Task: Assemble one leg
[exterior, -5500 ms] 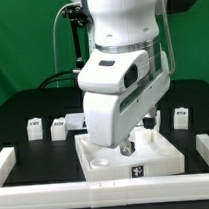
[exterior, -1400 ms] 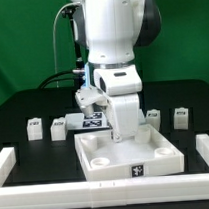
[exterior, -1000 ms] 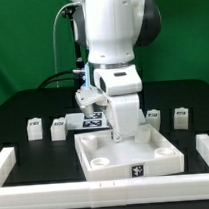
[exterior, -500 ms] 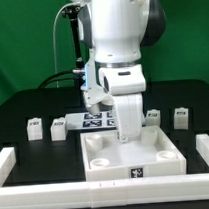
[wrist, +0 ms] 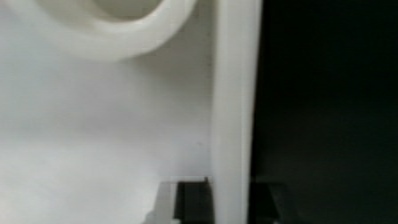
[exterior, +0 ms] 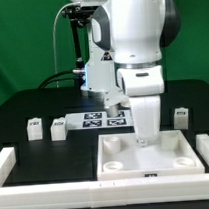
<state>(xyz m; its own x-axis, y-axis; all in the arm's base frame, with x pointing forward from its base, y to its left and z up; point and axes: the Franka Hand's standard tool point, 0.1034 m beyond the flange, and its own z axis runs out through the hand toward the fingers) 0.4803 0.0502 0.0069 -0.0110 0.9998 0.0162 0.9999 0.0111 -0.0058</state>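
My gripper is drawn narrow and pinches the far wall of the square white panel, a smooth, matte plastic tray shape with a raised rim and round sockets sunk in its corners. In the wrist view that wall runs as a thin, pale, upright strip straight down between my two dark fingertips. The panel's flat floor lies on one side of it, the curved lip of one socket shows at the edge of the picture, and black desk lies on the other side. The panel lies flat on the black desk, toward the exterior view's right and near the front. One leg, a small blocky white peg, stands on the desk beyond the panel at the exterior view's right, clear of my gripper. A second leg and a third leg sit well apart from the panel at the exterior view's left. The marker board lies flat between them and my arm. A low white rail borders the desk.
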